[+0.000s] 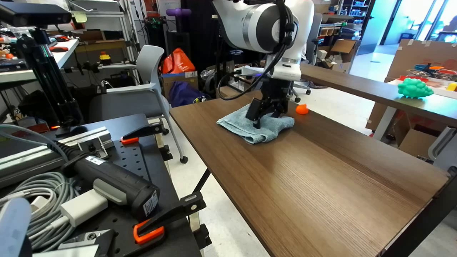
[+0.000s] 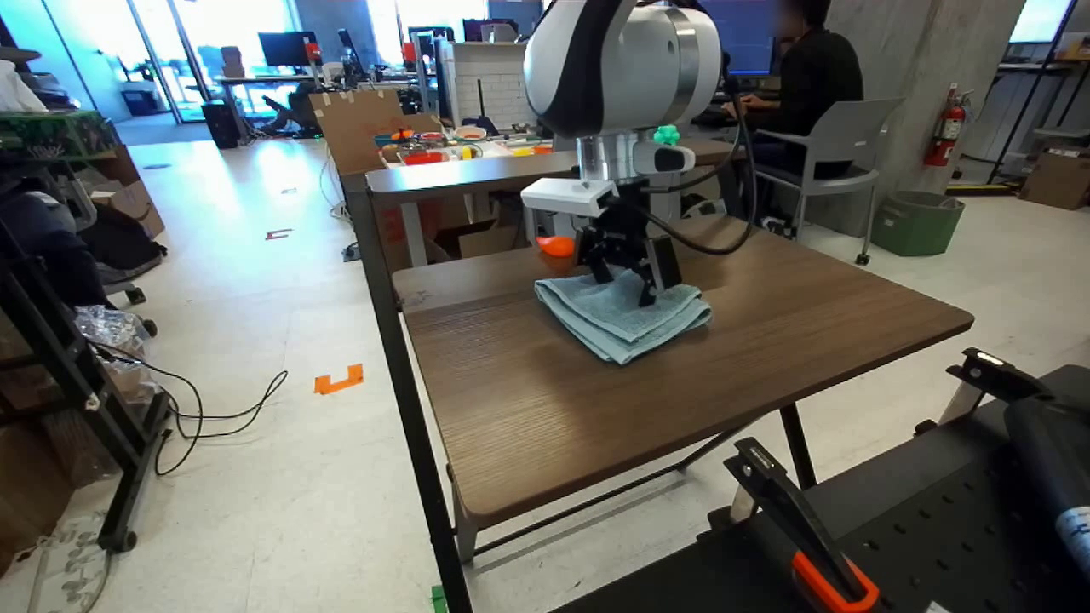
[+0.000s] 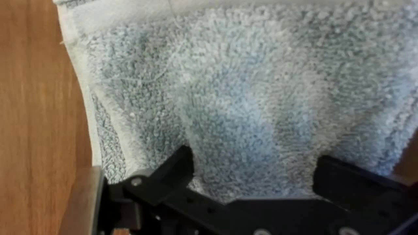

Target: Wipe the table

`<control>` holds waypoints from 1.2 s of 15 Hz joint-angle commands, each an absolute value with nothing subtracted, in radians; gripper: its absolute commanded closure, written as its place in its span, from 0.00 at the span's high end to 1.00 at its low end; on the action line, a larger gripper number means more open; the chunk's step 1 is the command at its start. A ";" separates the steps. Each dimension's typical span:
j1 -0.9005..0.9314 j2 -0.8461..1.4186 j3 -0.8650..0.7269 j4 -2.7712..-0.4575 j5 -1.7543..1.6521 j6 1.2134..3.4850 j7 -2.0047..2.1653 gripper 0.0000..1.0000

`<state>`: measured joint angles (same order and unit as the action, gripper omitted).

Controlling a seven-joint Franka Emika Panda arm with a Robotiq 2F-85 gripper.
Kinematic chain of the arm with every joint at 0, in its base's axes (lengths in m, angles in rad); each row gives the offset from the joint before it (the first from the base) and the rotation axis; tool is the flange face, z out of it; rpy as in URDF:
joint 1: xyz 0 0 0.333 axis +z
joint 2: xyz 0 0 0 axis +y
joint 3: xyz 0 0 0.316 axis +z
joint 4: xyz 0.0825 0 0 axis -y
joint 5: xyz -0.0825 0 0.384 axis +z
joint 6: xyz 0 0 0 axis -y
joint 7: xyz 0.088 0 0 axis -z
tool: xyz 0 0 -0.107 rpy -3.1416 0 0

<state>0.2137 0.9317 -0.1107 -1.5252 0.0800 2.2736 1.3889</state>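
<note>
The table point(image 1: 321, 192) has a dark brown wood-grain top and shows in both exterior views point(image 2: 528, 426). A folded blue-grey towel point(image 1: 264, 134) lies on it, somewhat rumpled, and also shows in an exterior view point(image 2: 622, 328). In the wrist view the towel point(image 3: 228, 81) fills most of the picture, with bare table point(image 3: 36, 98) at the left. My gripper point(image 1: 266, 119) points down at the towel in both exterior views point(image 2: 624, 288). In the wrist view its fingers point(image 3: 254, 160) are wide apart, with towel between and below them. The fingertips appear to touch the towel; how firmly I cannot tell.
A small orange object point(image 1: 302, 109) sits close to the gripper by the table's edge point(image 2: 558, 245). A black cart point(image 1: 125, 157) with clamps, cables and a scanner-like tool stands alongside the table. Another brown table point(image 1: 357, 89) bears a green lumpy object point(image 1: 414, 88). A grey chair point(image 1: 146, 71) stands behind.
</note>
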 commanded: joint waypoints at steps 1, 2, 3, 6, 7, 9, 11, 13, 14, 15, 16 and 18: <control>0.217 0.791 -0.101 -1.766 0.003 2.396 1.240 1.00; 0.217 0.763 -0.105 -1.819 -0.015 2.438 1.197 1.00; 0.212 0.738 -0.107 -1.865 -0.026 2.481 1.161 1.00; 0.202 0.685 -0.116 -1.956 -0.022 2.549 1.088 1.00; 0.203 0.684 -0.121 -1.963 -0.018 2.547 1.077 1.00; 0.218 0.697 -0.141 -1.941 -0.016 2.500 1.096 1.00; 0.235 0.758 -0.166 -1.868 -0.006 2.451 1.173 1.00; 0.239 0.819 -0.183 -1.800 0.009 2.415 1.273 1.00; 0.230 0.868 -0.186 -1.745 0.017 2.403 1.321 1.00; 0.218 0.905 -0.186 -1.701 0.024 2.383 1.365 1.00; 0.200 0.963 -0.188 -1.635 0.030 2.359 1.401 1.00; 0.168 1.018 -0.197 -1.551 0.039 2.363 1.474 1.00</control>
<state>0.2112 0.8456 -0.1815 -1.7303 0.0085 2.3687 1.3856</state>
